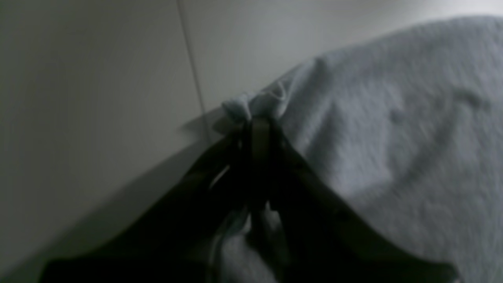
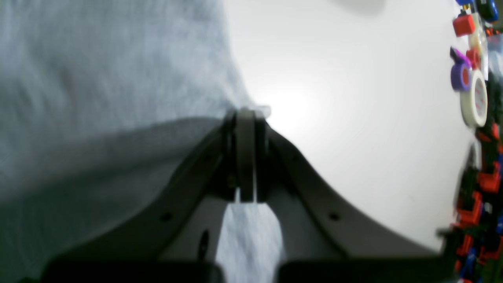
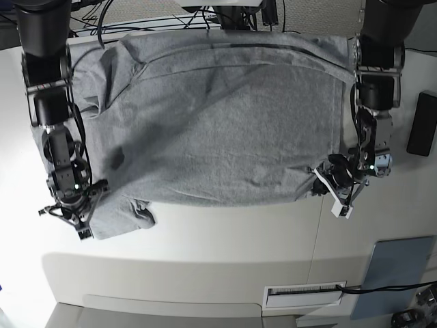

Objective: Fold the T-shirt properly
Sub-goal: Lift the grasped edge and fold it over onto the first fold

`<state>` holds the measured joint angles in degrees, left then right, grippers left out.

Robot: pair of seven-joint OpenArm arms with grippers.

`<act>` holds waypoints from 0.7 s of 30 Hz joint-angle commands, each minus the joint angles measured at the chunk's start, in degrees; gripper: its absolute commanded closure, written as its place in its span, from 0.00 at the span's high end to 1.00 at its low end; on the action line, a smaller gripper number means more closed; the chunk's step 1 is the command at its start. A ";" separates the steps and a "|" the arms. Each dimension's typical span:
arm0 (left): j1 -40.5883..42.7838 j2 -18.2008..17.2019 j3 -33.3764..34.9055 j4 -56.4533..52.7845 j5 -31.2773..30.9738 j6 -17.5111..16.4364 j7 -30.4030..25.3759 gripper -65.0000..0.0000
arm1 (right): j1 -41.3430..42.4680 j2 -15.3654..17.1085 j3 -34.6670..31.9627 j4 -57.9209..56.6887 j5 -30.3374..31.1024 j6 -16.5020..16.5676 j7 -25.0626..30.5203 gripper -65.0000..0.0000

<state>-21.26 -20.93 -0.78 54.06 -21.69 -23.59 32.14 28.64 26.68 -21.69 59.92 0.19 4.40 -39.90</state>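
Note:
The heather-grey T-shirt (image 3: 212, 116) lies spread plain side up across the white table; no lettering shows. My left gripper (image 3: 326, 183), on the right of the base view, is shut on a bunched corner of the T-shirt (image 1: 259, 104) at its lower right edge. My right gripper (image 3: 87, 220), on the left of the base view, is shut on the shirt's lower left corner, by the sleeve. In the right wrist view the jaws (image 2: 245, 118) pinch the cloth edge (image 2: 118, 78), with fabric also showing between the fingers below.
A black flat object (image 3: 422, 124) lies at the right table edge. A grey-blue pad (image 3: 395, 273) sits at the lower right. A heap of coloured parts and tape rolls (image 2: 475, 98) stands beside the right arm. A seam in the tabletop (image 1: 192, 63) runs near the left gripper.

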 commanded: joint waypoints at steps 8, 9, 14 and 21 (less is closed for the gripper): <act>8.70 -0.50 -3.08 16.41 -1.01 3.19 0.00 0.00 | -9.55 3.82 5.86 17.70 -3.26 -3.93 -2.14 0.00; 10.08 -0.50 -4.24 18.29 -1.77 3.19 0.00 0.00 | -11.43 3.80 7.48 19.85 -3.23 -3.93 -2.19 0.00; 16.24 -0.50 -10.78 25.22 -6.03 0.17 1.16 0.00 | -21.42 3.82 15.41 30.80 -3.23 -3.87 -2.47 0.00; 22.47 -0.50 -17.75 28.35 -13.84 -5.70 3.93 0.00 | -32.96 3.80 23.15 43.76 -3.28 -3.85 -3.56 0.00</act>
<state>2.04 -20.32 -18.00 81.32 -34.76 -29.04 37.04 -5.10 29.39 0.75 102.67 -2.22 1.28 -44.42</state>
